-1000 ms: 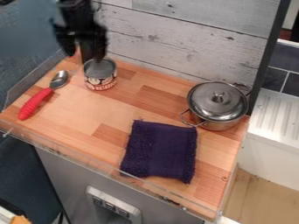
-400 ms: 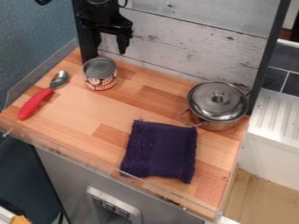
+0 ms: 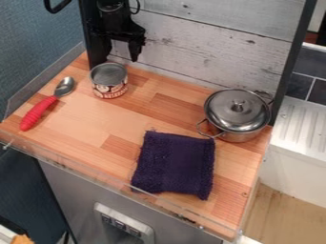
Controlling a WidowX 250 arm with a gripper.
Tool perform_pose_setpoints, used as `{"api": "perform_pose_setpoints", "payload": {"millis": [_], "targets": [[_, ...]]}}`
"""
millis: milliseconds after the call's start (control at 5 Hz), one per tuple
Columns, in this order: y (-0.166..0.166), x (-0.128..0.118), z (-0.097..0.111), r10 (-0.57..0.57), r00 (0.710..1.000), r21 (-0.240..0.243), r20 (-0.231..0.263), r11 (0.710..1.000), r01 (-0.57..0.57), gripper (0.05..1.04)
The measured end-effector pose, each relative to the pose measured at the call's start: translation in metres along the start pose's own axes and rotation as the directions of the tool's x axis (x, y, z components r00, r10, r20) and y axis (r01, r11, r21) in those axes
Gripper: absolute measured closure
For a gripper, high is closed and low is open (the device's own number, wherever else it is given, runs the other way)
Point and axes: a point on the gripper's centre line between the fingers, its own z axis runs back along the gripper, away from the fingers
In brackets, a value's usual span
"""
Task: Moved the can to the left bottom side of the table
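Note:
The black gripper (image 3: 117, 47) hangs at the upper left, in front of the wall above the back edge of the table (image 3: 89, 125). Its right finger stands out against the pale boards, apart from the left side, which blends into a dark post; it is open and holds nothing. Just below it, the can (image 3: 109, 81) stands upright near the table's back left corner, its grey lid up and a red and white label around its side. Gripper and can are apart.
Left of the can lies a spoon with a red handle (image 3: 39, 112). A lidded metal pot (image 3: 237, 114) stands at the back right, and a folded dark purple cloth (image 3: 174, 164) lies toward the front right. A low clear rim (image 3: 115, 180) runs along the front edge.
The gripper has moved right and back from above the can to the wall, then dropped very slightly. The can, spoon, pot and cloth have stayed in place.

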Motion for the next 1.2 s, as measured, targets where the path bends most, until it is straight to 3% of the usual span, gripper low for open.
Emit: {"api": "perform_pose_setpoints", "payload": {"millis": [400, 600, 800, 1200], "targets": [[0.005, -0.017, -0.014, -0.016, 0.999, 0.048, -0.042, 0.999, 0.018, 0.083], [0.005, -0.043, -0.024, -0.030, 0.995, 0.063, -0.096, 0.997, 0.037, 0.084], [0.002, -0.058, -0.017, -0.048, 0.993, 0.059, -0.110, 0.997, 0.055, 0.084], [0.001, -0.090, 0.014, -0.069, 0.991, 0.004, -0.115, 0.998, 0.070, 0.084]]}}
